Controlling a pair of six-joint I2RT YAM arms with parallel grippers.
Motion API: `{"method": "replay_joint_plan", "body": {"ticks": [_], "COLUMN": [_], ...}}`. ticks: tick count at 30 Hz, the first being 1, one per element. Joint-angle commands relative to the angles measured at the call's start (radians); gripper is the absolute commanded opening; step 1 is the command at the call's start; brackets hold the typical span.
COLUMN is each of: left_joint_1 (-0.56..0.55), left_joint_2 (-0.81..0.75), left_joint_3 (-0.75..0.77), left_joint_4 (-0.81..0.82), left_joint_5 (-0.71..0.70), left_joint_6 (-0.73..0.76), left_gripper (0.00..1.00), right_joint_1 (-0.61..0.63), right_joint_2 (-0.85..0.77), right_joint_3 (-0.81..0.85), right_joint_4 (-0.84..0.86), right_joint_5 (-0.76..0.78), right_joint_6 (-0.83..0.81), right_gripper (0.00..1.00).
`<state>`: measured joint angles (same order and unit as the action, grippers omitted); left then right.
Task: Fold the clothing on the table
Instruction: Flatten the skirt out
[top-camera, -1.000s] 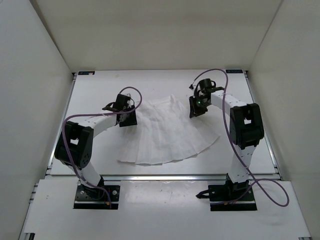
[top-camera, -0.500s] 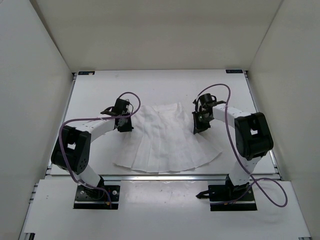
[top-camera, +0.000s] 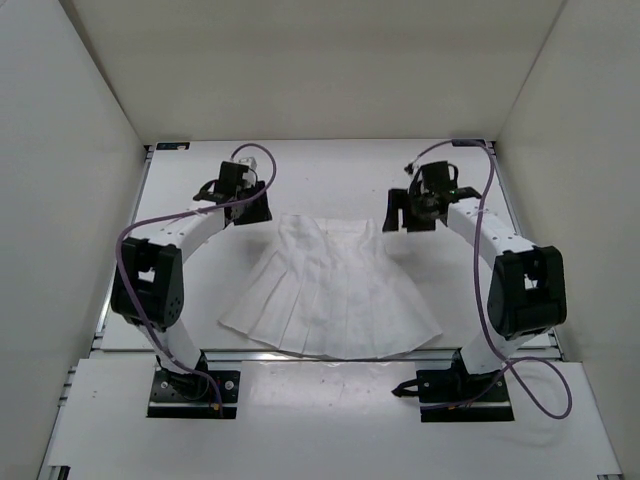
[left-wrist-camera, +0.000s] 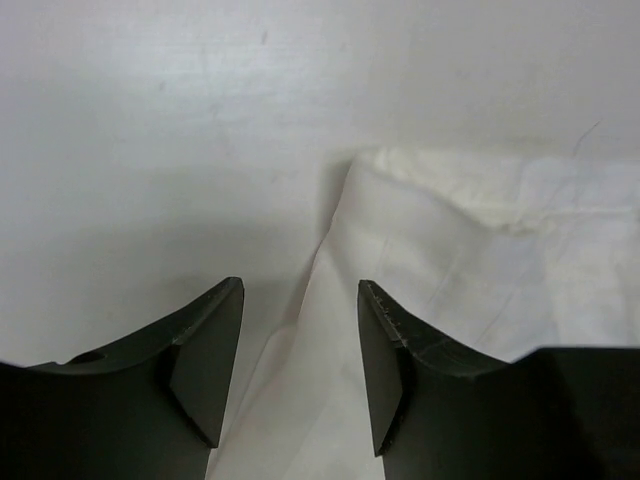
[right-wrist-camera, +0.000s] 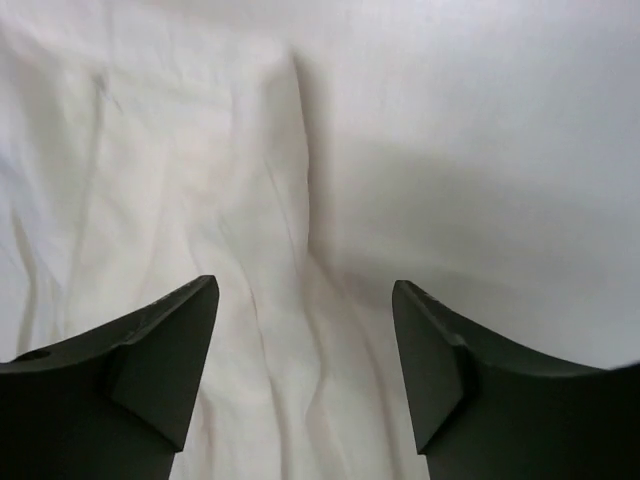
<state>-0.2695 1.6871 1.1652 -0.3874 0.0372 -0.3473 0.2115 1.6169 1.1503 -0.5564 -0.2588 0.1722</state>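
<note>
As it widens hemward, the white skirt (top-camera: 330, 290) lies pleated

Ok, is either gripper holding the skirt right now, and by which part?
Nothing is held. The left gripper and right gripper both stand open and empty, one by each waistband corner of the white pleated skirt.

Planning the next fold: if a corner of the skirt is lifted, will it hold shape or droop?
Probably droops: the skirt lies flat with soft wrinkles, so it looks thin and floppy. The pleats may fan open when lifted. Pushed, it would likely bunch rather than slide whole.
</note>
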Motion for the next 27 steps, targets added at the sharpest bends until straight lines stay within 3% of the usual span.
{"method": "replay_joint_plan", "body": {"ticks": [1,6,10,17,21,23,26,27], "left_joint_1": [-0.010,-0.033,-0.050,0.006,-0.002,-0.010,-0.011,-0.004], "left_joint_2": [0.077,0.204,0.262,0.306,0.324,0.335,0.348,0.350], "left_joint_3": [0.102,0.211,0.241,0.237,0.254,0.261,0.272,0.272], "left_joint_4": [0.079,0.134,0.121,0.142,0.130,0.125,0.108,0.105], "left_joint_5": [0.089,0.193,0.145,0.248,0.233,0.228,0.201,0.199], "left_joint_6": [0.039,0.059,0.057,0.025,0.036,0.037,0.036,0.040], "left_gripper": [0.60,0.61,0.61,0.60,0.42,0.22,0.00,0.00], "right_joint_1": [-0.030,-0.031,0.003,0.022,0.025,0.020,0.009,0.006], "right_joint_2": [0.078,0.300,0.432,0.495,0.515,0.521,0.514,0.506], "right_joint_3": [0.115,0.334,0.457,0.491,0.500,0.502,0.497,0.487], "right_joint_4": [0.130,0.070,-0.003,-0.019,-0.020,-0.022,-0.019,-0.014], "right_joint_5": [-0.037,-0.120,-0.103,-0.123,-0.109,-0.108,-0.111,-0.106], "right_joint_6": [-0.074,-0.140,-0.163,-0.178,-0.172,-0.136,-0.137,-0.140], "right_gripper": [0.69,0.47,0.48,0.49,0.26,0.08,0.00,0.00]}}
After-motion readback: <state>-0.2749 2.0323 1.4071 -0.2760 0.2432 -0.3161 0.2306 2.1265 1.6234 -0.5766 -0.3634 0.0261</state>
